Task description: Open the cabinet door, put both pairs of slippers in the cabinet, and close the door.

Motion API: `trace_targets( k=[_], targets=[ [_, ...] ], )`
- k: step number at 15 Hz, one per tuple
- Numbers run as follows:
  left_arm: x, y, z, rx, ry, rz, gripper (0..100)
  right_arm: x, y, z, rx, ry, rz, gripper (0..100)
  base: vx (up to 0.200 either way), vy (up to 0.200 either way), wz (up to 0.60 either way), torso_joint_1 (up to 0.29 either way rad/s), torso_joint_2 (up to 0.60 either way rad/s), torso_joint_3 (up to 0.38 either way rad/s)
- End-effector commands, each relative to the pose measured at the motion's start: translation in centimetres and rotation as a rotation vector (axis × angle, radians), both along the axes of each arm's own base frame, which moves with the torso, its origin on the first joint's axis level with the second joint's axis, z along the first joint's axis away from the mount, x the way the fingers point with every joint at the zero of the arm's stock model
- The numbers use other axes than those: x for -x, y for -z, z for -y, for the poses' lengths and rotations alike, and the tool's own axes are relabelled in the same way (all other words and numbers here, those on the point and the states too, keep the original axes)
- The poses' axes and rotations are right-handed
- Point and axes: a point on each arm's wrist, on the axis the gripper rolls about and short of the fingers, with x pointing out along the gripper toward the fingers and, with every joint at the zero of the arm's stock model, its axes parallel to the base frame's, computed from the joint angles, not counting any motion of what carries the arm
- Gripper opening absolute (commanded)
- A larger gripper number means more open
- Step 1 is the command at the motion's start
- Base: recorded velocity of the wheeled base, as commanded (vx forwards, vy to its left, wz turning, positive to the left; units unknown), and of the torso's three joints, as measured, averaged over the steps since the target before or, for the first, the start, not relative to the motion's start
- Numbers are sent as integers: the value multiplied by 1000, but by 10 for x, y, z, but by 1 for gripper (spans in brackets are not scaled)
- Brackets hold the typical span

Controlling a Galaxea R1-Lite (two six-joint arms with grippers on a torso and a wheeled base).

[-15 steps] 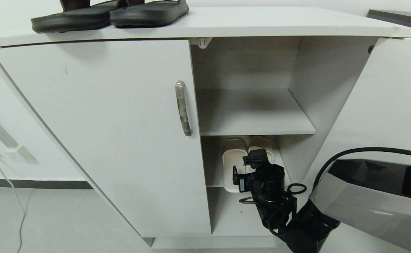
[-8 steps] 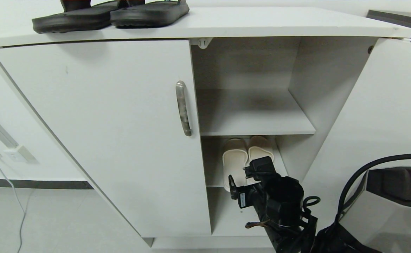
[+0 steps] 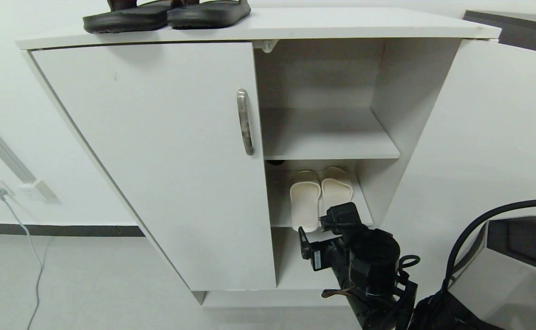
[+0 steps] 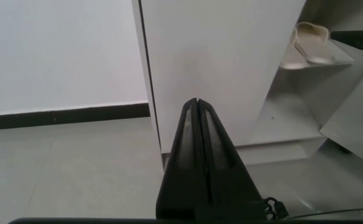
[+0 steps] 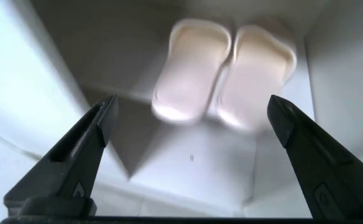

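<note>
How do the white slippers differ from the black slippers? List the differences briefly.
Colour: the white slippers are pale cream, while the black slippers are dark.
Place: the white slippers lie on the lower shelf inside the cabinet. The black slippers sit on top of it.
Task state: the white slippers are stowed, the black slippers not yet.
Shared: each pair lies side by side, soles down.

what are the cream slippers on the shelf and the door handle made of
Cream slippers: likely moulded foam or rubber, matte, one seamless piece with rounded edges. Curved grey door handle: probably brushed metal, judging by its dull sheen.
</note>
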Motion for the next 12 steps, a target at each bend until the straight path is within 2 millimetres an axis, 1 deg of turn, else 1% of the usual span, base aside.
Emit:
trace_targets(
  k=[1, 5, 12],
  targets=[
    [0, 0, 0, 1, 0, -2, 0, 0, 0, 0, 1, 0, 0, 100, 0, 0, 0, 0, 0, 0],
    [0, 0, 0, 1, -2, -2, 0, 1, -4, 1, -5, 2, 6, 100, 0, 0, 0, 0, 0, 0],
    [0, 0, 0, 1, -2, -1, 0, 1, -1, 3, 19, 2, 0, 100, 0, 0, 0, 0, 0, 0]
  ],
)
